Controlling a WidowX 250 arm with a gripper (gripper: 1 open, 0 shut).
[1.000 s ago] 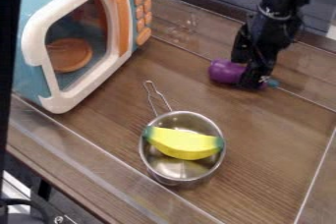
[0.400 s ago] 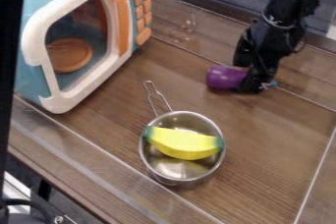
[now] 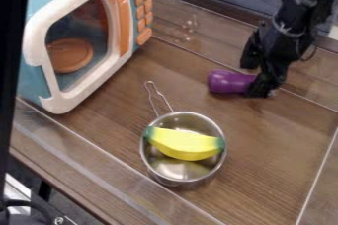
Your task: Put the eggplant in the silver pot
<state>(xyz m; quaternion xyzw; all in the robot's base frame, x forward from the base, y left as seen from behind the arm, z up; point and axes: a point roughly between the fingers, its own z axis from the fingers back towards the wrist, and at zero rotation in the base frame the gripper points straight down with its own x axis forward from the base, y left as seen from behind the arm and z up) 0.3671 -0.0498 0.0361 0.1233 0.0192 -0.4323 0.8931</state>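
The purple eggplant lies on the wooden table at the right. My gripper points down over its right end with its black fingers spread, open; the eggplant's right end is hidden behind them. I cannot tell whether the fingers touch it. The silver pot stands nearer the front, its wire handle pointing up-left, and a yellow banana-like toy fills it.
A teal-and-white toy microwave with its door closed stands at the left. The table's front edge runs along the lower left.
The arm above the gripper has leaned to the right and the wrist has tilted slightly. The eggplant shows more of its length and looks shifted a little left. The jaws stay open.
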